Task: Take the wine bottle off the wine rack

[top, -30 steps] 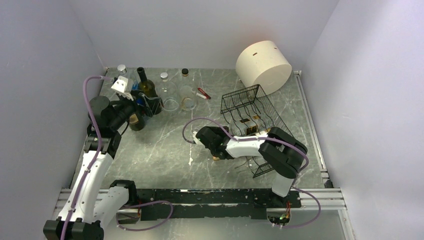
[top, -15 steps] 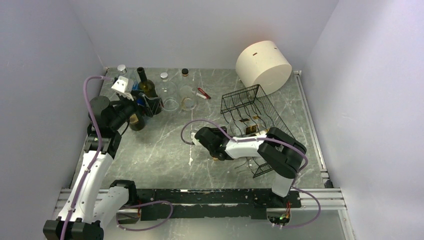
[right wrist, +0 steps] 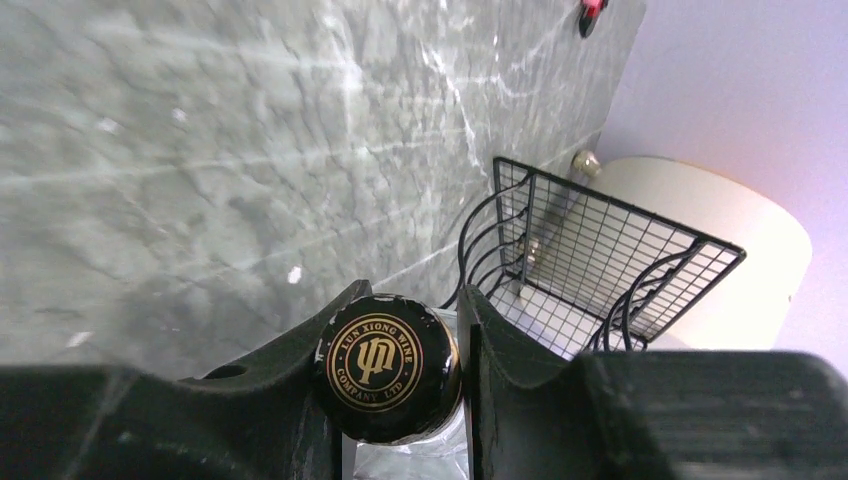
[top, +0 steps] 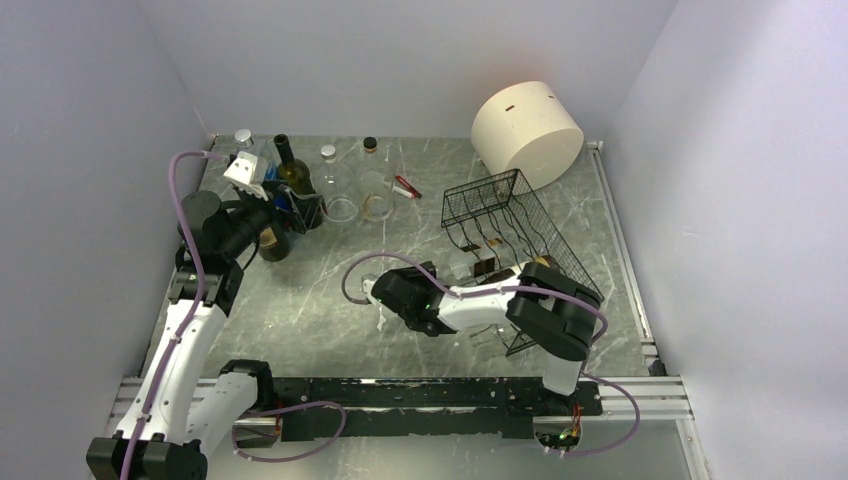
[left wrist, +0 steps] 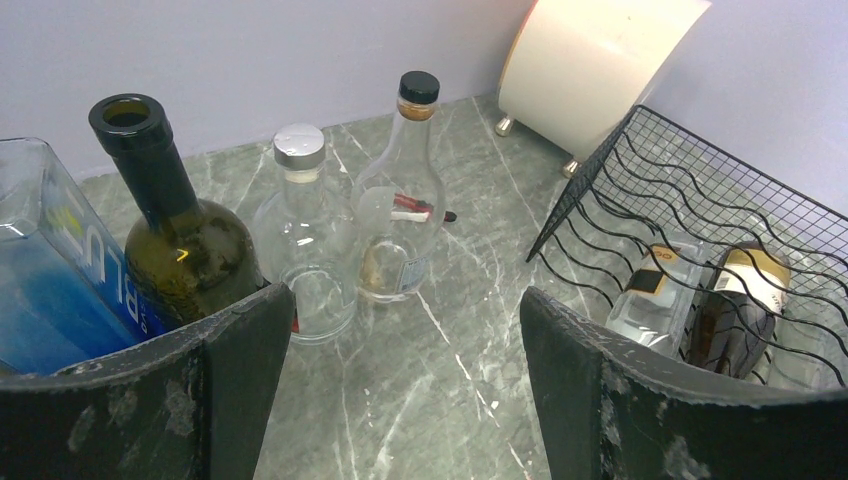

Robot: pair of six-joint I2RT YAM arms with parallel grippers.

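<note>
In the right wrist view my right gripper (right wrist: 400,375) is shut on the wine bottle (right wrist: 385,365), its fingers clamped on either side of the black, gold-printed cap; clear glass shows below it. Behind it stands the black wire wine rack (right wrist: 590,250). From above, the right gripper (top: 432,305) sits just left of the wine rack (top: 500,215), most of the bottle showing just behind its forearm. In the left wrist view the wine rack (left wrist: 690,200) holds a clear bottle and a dark one. My left gripper (left wrist: 405,380) is open and empty, far left by standing bottles.
A dark green bottle (left wrist: 170,240), a blue-labelled clear bottle (left wrist: 45,270) and two small clear bottles (left wrist: 300,240) stand at the back left. A large cream cylinder (top: 527,132) lies behind the rack. Walls close in on three sides.
My right gripper has shut on the bottle's cap and drawn back to the left and nearer, pulling the bottle along the rack. The left arm has not moved.
</note>
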